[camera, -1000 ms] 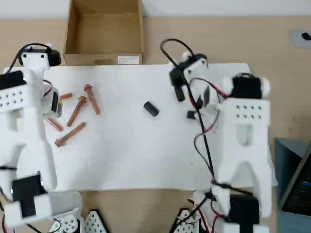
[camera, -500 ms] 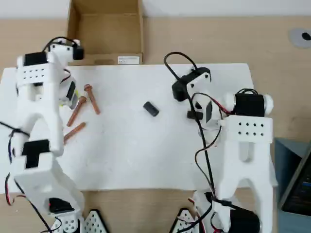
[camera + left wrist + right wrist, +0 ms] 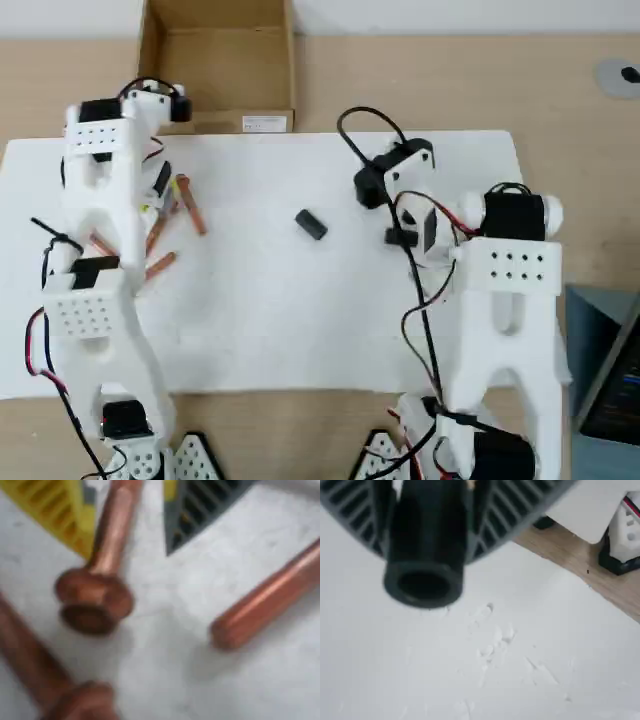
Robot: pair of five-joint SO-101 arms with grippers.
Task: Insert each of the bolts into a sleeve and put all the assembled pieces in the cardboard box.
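At the left end of the counter (image 3: 450, 80), over the white sheet (image 3: 300, 330), the left arm (image 3: 100, 190) hangs above the loose bolts (image 3: 190, 205), its jaws open astride one bolt (image 3: 102, 565) without pinching it. The right arm (image 3: 505, 270), toward the right, has its jaws closed on a black sleeve (image 3: 425, 545). Two more sleeves lie loose: one (image 3: 311, 224) mid-sheet, another (image 3: 398, 237) just beside the right arm. The cardboard box (image 3: 150, 70), at the sheet's far left edge, looks empty, so I judge nothing is assembled or boxed yet and every pairing remains. Open sheet lies between the arms for joining parts. The bolts crowd together, leaving little side room for the pick.
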